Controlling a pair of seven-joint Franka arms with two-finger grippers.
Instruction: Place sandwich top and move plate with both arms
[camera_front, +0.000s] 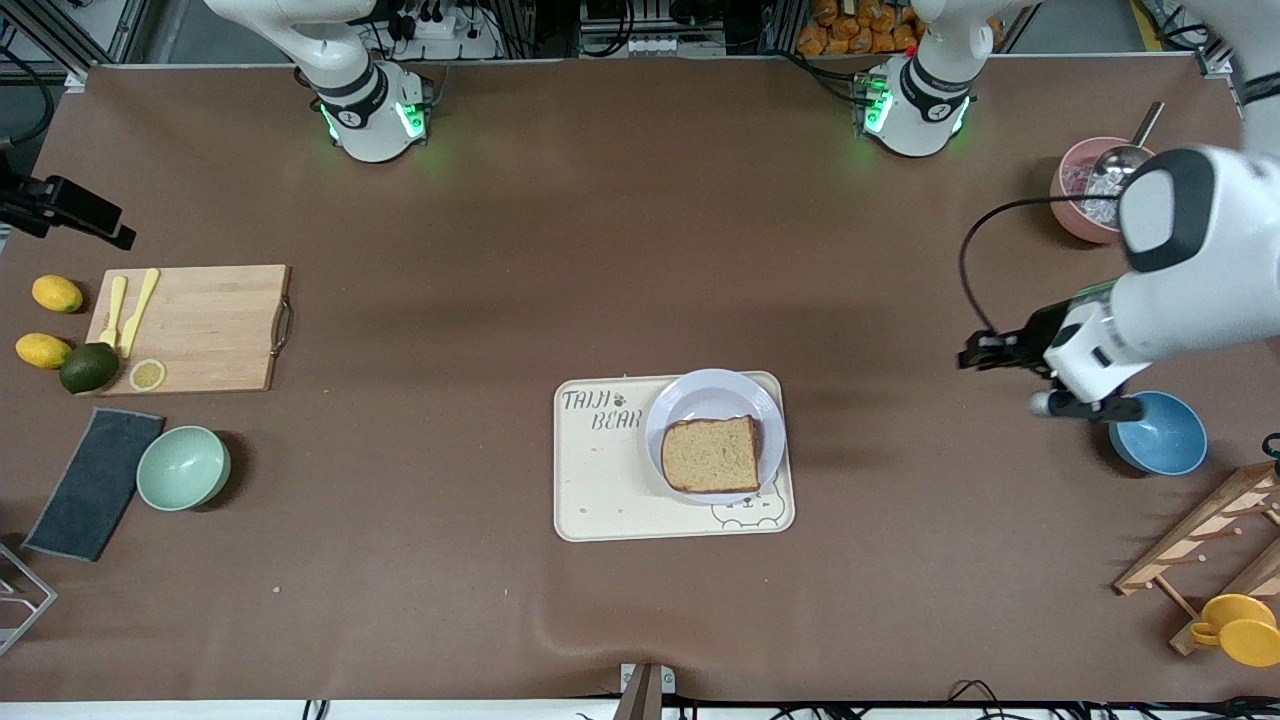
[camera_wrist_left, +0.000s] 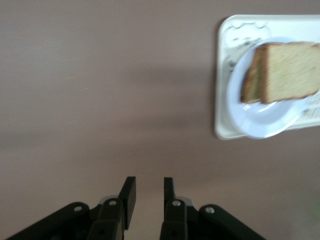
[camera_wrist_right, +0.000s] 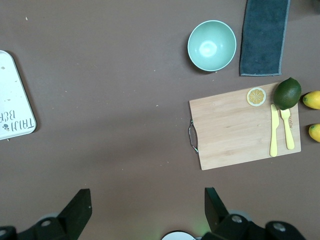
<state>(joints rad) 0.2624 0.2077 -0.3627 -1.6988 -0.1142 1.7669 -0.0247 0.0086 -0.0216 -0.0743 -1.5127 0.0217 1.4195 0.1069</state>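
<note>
The sandwich top (camera_front: 712, 454) is lying on the plate (camera_front: 700, 398), while the empty left claw (camera_wrist_left: 149, 195) is held narrowly parted over the desk (camera_front: 500, 250) and the right claw (camera_wrist_right: 148, 207) is spread wide.

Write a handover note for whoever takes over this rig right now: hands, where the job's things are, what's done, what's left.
Left hand: empty, fingers a narrow gap apart, up over bare table beside the blue bowl at the left arm's end.
Right hand: open wide, empty, over bare table near the cutting board; this arm waits.
Sandwich top: lying on the stack on the plate.
Plate: on the bear-printed tray, mid-table, nearer the front camera.
Done: top slice placed.
Left: bring both hands to the plate and move it together.
</note>
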